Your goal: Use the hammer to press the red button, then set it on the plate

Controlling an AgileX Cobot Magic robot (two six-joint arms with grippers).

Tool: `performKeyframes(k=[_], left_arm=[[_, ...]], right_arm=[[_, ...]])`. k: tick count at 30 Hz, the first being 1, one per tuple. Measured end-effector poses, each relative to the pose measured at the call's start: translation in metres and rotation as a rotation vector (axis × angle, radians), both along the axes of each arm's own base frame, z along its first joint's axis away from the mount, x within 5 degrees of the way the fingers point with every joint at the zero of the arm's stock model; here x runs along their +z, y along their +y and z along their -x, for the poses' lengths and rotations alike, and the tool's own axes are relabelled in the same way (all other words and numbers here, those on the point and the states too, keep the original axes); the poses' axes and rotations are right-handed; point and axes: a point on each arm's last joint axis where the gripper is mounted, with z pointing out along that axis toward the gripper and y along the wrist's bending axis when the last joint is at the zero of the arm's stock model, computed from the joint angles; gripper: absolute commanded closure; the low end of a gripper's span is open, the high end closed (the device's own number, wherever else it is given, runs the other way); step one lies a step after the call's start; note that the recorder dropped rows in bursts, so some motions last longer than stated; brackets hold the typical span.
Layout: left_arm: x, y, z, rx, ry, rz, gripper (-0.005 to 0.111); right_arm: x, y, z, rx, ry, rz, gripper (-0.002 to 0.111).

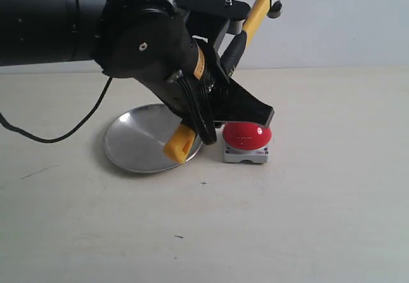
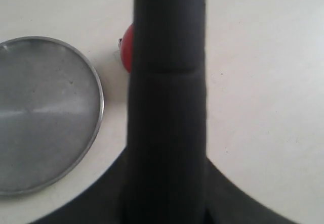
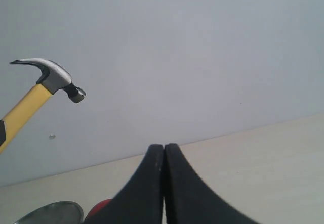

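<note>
Yellow at its looped end, the hammer dips over the near right rim of the plate, with your left end effector clenched on its black grip. Just right, the red button sits on the bench; taking the hammer to the plate looks to be the step in hand. Farther back the head stands high, so you need to lower it down onto the plate. Your right end effector is pinched together, empty.

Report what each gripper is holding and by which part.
Left gripper holds the hammer by its black handle grip, head up. Right gripper is shut on nothing.
</note>
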Motion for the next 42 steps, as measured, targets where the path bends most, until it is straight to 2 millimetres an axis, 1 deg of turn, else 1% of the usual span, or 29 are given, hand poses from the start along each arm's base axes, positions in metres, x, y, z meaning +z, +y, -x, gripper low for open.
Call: performKeyframes(k=[4,6,8,11,12,13,14,15,16,17,19,20,23,25,26,27,30,35,38,39,42], left_arm=[[-0.004,0.001,-0.002,0.008,0.009,-0.019,0.107],[-0.014,-0.001,-0.004,0.005,0.018,-0.041,0.107],[-0.03,-0.004,-0.006,0.004,0.043,-0.063,0.107],[-0.073,-0.009,-0.009,0.009,0.124,-0.122,0.107],[-0.111,-0.01,-0.008,0.019,0.199,-0.188,0.107],[-0.125,-0.011,-0.008,0.023,0.225,-0.211,0.107],[-0.149,-0.01,-0.011,0.024,0.257,-0.252,0.107],[-0.154,-0.01,-0.011,0.027,0.268,-0.266,0.107],[-0.151,-0.008,-0.015,0.037,0.267,-0.267,0.107],[-0.143,-0.007,-0.017,0.037,0.257,-0.26,0.107],[-0.1,-0.007,-0.022,0.04,0.193,-0.184,0.107],[-0.085,-0.005,-0.021,0.042,0.175,-0.163,0.107],[-0.026,0.005,-0.018,0.019,0.068,-0.054,0.107],[0.0,0.02,-0.02,0.017,0.039,0.018,0.107],[0.006,0.028,-0.022,0.009,0.042,0.042,0.107],[0.009,0.037,-0.023,-0.006,0.066,0.07,0.107],[0.004,0.048,-0.024,-0.03,0.138,0.144,0.107],[-0.016,0.067,-0.033,-0.056,0.226,0.303,0.107],[-0.032,0.09,-0.045,-0.037,0.221,0.453,0.107],[-0.037,0.1,-0.049,-0.023,0.209,0.503,0.107],[-0.049,0.118,-0.058,-0.003,0.203,0.602,0.107]], right_arm=[[0.0,0.0,0.0,0.0,0.0,0.0,0.108],[0.0,0.0,0.0,0.0,0.0,0.0,0.108],[0.0,0.0,0.0,0.0,0.0,0.0,0.108],[0.0,0.0,0.0,0.0,0.0,0.0,0.108],[0.0,0.0,0.0,0.0,0.0,0.0,0.108],[0.0,0.0,0.0,0.0,0.0,0.0,0.108],[0.0,0.0,0.0,0.0,0.0,0.0,0.108],[0.0,0.0,0.0,0.0,0.0,0.0,0.108],[0.0,0.0,0.0,0.0,0.0,0.0,0.108],[0.0,0.0,0.0,0.0,0.0,0.0,0.108],[0.0,0.0,0.0,0.0,0.0,0.0,0.108],[0.0,0.0,0.0,0.0,0.0,0.0,0.108],[0.0,0.0,0.0,0.0,0.0,0.0,0.108],[0.0,0.0,0.0,0.0,0.0,0.0,0.108],[0.0,0.0,0.0,0.0,0.0,0.0,0.108],[0.0,0.0,0.0,0.0,0.0,0.0,0.108],[0.0,0.0,0.0,0.0,0.0,0.0,0.108],[0.0,0.0,0.0,0.0,0.0,0.0,0.108],[0.0,0.0,0.0,0.0,0.0,0.0,0.108],[0.0,0.0,0.0,0.0,0.0,0.0,0.108],[0.0,0.0,0.0,0.0,0.0,0.0,0.108]])
